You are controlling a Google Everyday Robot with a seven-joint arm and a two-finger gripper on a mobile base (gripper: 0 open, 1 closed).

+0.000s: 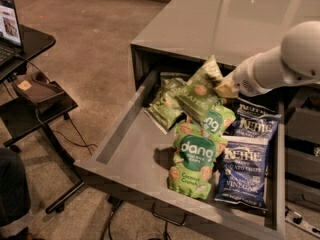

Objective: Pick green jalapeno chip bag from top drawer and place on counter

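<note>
The top drawer point(119, 135) is pulled out below the grey counter point(200, 19). My gripper point(225, 87), at the end of the white arm coming from the right, is shut on the upper edge of an olive-green jalapeno chip bag point(198, 90) and holds it tilted above the drawer's back part. A second olive-green bag point(162, 105) lies in the drawer beneath it. Two brighter green dang bags point(192, 160) and three dark blue Kettle bags point(242, 176) lie toward the drawer's front and right.
A black side table point(35, 109) with a laptop point(9, 29) and cables stands at the left. A person's leg point(12, 194) is at the bottom left. The drawer handle point(167, 219) juts out at the front. The drawer's front left part is bare.
</note>
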